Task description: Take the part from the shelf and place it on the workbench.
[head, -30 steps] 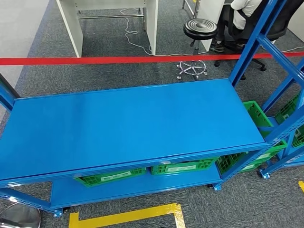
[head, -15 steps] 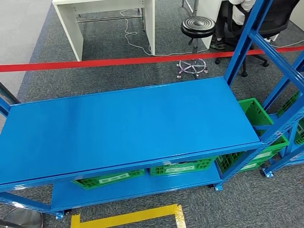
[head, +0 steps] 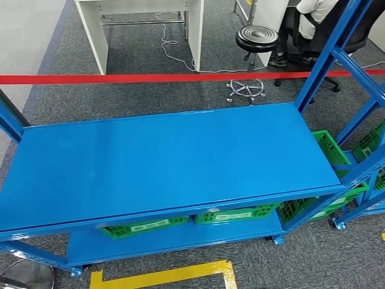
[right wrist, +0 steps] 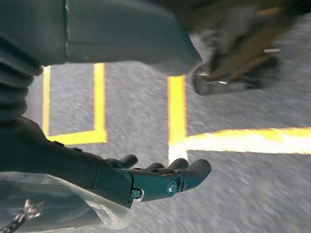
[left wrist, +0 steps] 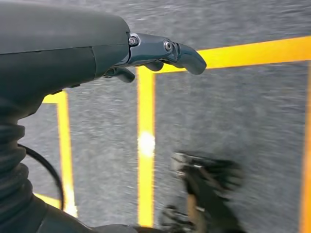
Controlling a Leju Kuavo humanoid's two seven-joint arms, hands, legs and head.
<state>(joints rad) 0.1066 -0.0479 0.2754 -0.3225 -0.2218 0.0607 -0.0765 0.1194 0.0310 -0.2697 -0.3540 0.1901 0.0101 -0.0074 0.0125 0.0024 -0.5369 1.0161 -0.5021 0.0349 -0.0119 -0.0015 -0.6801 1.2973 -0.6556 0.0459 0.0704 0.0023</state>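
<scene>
A long blue metal bench (head: 172, 162) stands across the head view with a bare top. In the right wrist view my right hand (right wrist: 154, 179) hangs over the floor and holds nothing, with clear plastic lying along its back. The frayed end of a braided cord shows blurred at the plastic. The dark fingers (right wrist: 183, 172) reach past the plastic, lightly curled. In the left wrist view my left hand (left wrist: 146, 51) hangs over the grey carpet, fingers stretched out, with nothing in it.
Green crates (head: 143, 226) sit on the bench's lower shelf, and more (head: 331, 150) on a blue rack at the right. Beyond a red barrier tape (head: 136, 78) are a white desk (head: 95, 36), a black stool (head: 256, 39) and a seated person (head: 313, 12). Yellow floor tape (head: 163, 276) lies near me.
The whole head picture has shifted slightly, first one way and then back, so the camera has moved. Nothing on the bench has changed.
</scene>
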